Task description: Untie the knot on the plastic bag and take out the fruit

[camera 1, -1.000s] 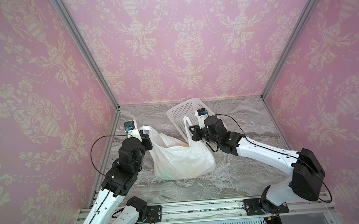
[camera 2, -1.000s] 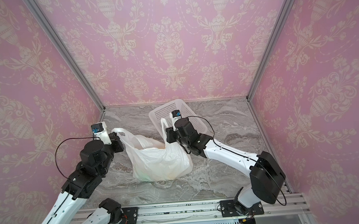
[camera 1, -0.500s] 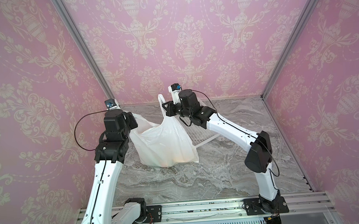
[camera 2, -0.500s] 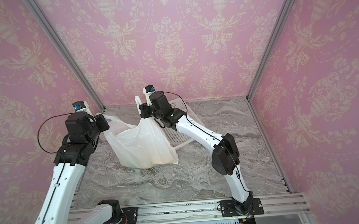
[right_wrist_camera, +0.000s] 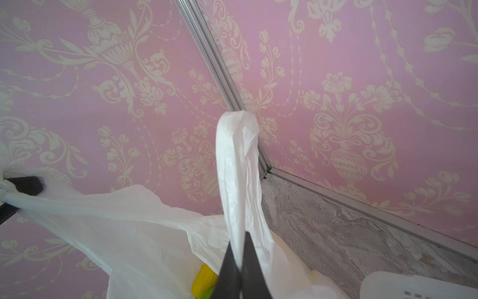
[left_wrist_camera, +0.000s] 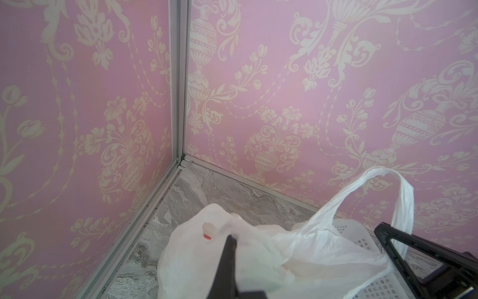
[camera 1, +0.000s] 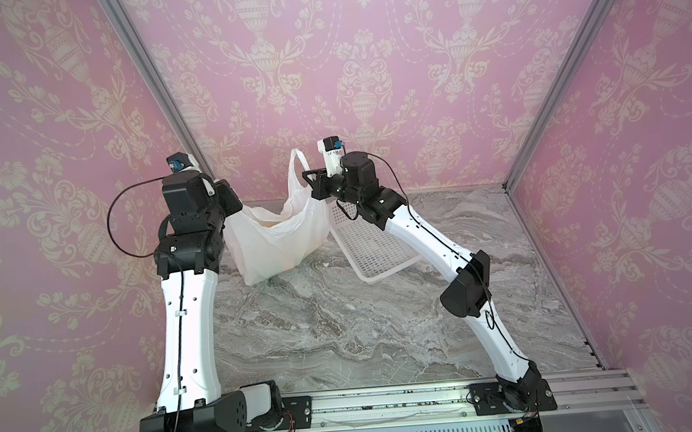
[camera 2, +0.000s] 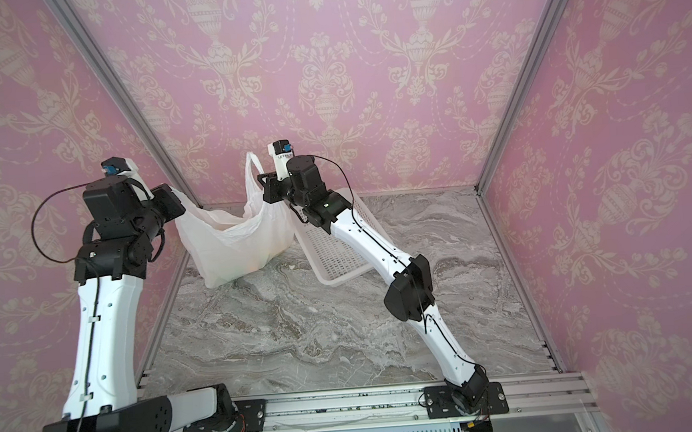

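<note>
- Holding the plastic bag (camera 1: 279, 238) up by its two sides, one arm each, so the mouth hangs wide open and faces up; I reckon the point is to make the inside reachable
- right gripper (right_wrist_camera: 239, 240) has its fingers pressed together on one handle loop (right_wrist_camera: 238, 155), with the film pinched flat between them; the loop stands up above the jaws, so the pull goes on the strap and not the thin body
- left gripper (camera 1: 237, 201) is clamped on the opposite edge of the bag; in the left wrist view one dark finger lies on top of the film and the other is hidden under it, so closed on plastic as far as I can tell
- no knot shows anywhere: the two handles are well apart, one per gripper, so I'd call the untying part done
- fruit (right_wrist_camera: 204, 281) is inside the bag, low down; the right wrist view catches a yellow piece with a bit of green beside it, but how many pieces are in there I can't tell
- the bag's bottom looks to hang clear of the table (camera 1: 344, 329) near the back left corner, which probably puts the weight on the film
- the white perforated basket (camera 1: 369, 244) lies just beside the bag, under the right arm; my guess is that's where the fruit goes
- catch: both grippers are busy holding, so one would have to let go to reach in, and then the mouth may flop shut
</note>
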Tool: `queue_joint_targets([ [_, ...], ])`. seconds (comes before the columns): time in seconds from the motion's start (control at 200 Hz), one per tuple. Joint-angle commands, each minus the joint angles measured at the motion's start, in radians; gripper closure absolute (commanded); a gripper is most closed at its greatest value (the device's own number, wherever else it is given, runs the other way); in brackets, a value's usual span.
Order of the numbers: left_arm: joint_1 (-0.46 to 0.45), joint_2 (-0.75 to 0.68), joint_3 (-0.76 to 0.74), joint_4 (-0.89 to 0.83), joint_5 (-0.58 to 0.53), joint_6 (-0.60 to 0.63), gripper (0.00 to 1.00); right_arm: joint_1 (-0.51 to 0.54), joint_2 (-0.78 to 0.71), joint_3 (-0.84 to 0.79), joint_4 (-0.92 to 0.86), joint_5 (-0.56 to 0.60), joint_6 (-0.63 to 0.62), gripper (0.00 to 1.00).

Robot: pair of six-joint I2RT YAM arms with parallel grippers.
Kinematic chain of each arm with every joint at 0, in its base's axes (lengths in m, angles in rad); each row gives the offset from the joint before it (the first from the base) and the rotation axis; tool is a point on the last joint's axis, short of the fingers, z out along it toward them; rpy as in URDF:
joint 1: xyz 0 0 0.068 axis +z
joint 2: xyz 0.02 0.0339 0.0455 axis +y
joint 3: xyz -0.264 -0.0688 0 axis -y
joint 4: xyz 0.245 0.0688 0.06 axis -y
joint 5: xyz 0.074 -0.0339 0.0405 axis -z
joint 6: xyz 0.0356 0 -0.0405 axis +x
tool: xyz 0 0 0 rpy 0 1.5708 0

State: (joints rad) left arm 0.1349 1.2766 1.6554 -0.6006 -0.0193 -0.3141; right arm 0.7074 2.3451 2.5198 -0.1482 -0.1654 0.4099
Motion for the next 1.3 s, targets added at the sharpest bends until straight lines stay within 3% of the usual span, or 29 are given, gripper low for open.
queue_joint_targets([
  [0.0, 0.008, -0.053, -0.034, -0.026, 0.072, -0.035, 1.00, 0.007, -0.115, -0.121, 0.133, -0.029, -0.021, 1.00],
  [0.155, 0.002, -0.243, -0.366, 0.013, 0.087, -0.095, 1.00, 0.016, -0.253, -0.546, 0.350, -0.037, 0.026, 1.00],
  [0.27, -0.032, -0.367, -0.612, 0.052, 0.064, -0.123, 1.00, 0.019, -0.313, -0.764, 0.458, -0.030, 0.074, 1.00],
  [0.52, -0.070, -0.609, -0.860, 0.013, 0.040, -0.180, 1.00, 0.076, -0.472, -1.160, 0.626, 0.013, 0.127, 1.00],
  [0.595, -0.071, -0.684, -0.890, -0.029, 0.021, -0.178, 0.91, 0.106, -0.521, -1.260, 0.655, 0.038, 0.121, 1.00],
  [0.68, -0.073, -0.712, -0.889, -0.083, -0.023, -0.166, 0.81, 0.141, -0.565, -1.354, 0.690, 0.066, 0.114, 1.00],
  [0.791, -0.076, -0.724, -0.869, -0.090, -0.043, -0.166, 0.50, 0.178, -0.604, -1.457, 0.718, 0.102, 0.089, 1.00],
  [0.891, -0.076, -0.710, -0.781, -0.122, -0.091, -0.138, 0.41, 0.186, -0.632, -1.535, 0.746, 0.134, 0.094, 1.00],
  [0.996, -0.077, -0.659, -0.612, -0.196, -0.113, -0.112, 0.37, 0.186, -0.659, -1.587, 0.762, 0.152, 0.091, 1.00],
  [1.141, -0.085, -0.583, -0.399, -0.268, -0.059, -0.082, 0.36, 0.187, -0.699, -1.634, 0.760, 0.199, 0.092, 1.00],
  [1.296, -0.145, -0.552, -0.307, -0.243, -0.040, -0.059, 0.33, 0.193, -0.753, -1.723, 0.840, 0.263, 0.097, 1.00],
])
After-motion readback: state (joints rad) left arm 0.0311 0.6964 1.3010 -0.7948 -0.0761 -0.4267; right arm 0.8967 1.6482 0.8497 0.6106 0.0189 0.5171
